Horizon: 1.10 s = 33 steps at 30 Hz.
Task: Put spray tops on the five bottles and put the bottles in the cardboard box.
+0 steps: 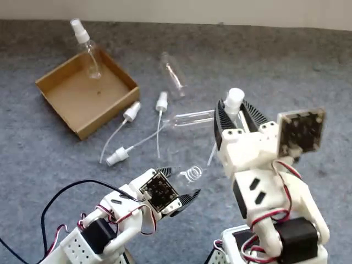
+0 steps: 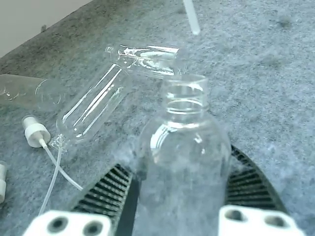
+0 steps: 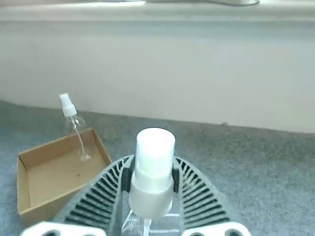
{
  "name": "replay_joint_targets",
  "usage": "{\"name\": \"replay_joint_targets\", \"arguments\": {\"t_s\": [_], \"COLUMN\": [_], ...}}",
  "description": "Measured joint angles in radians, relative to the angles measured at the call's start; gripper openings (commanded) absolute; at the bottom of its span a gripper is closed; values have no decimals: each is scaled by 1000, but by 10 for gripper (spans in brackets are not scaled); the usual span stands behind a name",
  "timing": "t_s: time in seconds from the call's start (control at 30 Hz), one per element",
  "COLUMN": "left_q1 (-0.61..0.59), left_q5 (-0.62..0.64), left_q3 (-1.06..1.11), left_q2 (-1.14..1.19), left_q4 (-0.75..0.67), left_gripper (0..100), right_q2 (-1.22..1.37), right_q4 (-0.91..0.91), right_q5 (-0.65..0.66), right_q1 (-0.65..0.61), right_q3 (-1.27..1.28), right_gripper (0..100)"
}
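Observation:
My left gripper point(image 1: 181, 184) is shut on a clear bottle point(image 2: 182, 162), whose open threaded neck point(image 2: 184, 96) points away from the wrist camera. My right gripper point(image 1: 234, 110) is raised above the table, shut on a white spray top point(image 3: 153, 167) with its tube hanging down. The cardboard box point(image 1: 55, 82) sits at the far left, with one capped bottle point(image 1: 85, 47) standing in its back corner. Three uncapped bottles point(image 1: 172, 71) point(image 1: 190, 118) lie on the carpet in the middle. Three loose spray tops point(image 1: 132, 111) point(image 1: 161, 102) point(image 1: 118, 155) lie next to the box.
The table is covered in grey carpet. In the left wrist view, clear bottles point(image 2: 96, 105) point(image 2: 147, 54) lie crossed just beyond the held one, another point(image 2: 27, 91) farther off, beside a spray top point(image 2: 34, 132). A black cable point(image 1: 60, 195) loops by the left arm.

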Motion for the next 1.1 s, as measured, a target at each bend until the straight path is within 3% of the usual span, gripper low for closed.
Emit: {"name": "replay_joint_targets", "arguments": {"t_s": [0.63,1.1], "left_q1": [0,0], "left_q5": [0,0], "left_q3": [3,3], "left_q2": [0,0], "left_q4": [-68,-233], "left_gripper": [95,95], "right_q2": [-140,-181], "right_q4": [-32,-34], "right_q5": [-100,-112], "right_q1": [0,-2], "right_q3": [137,265], "right_gripper": [5,5]}}
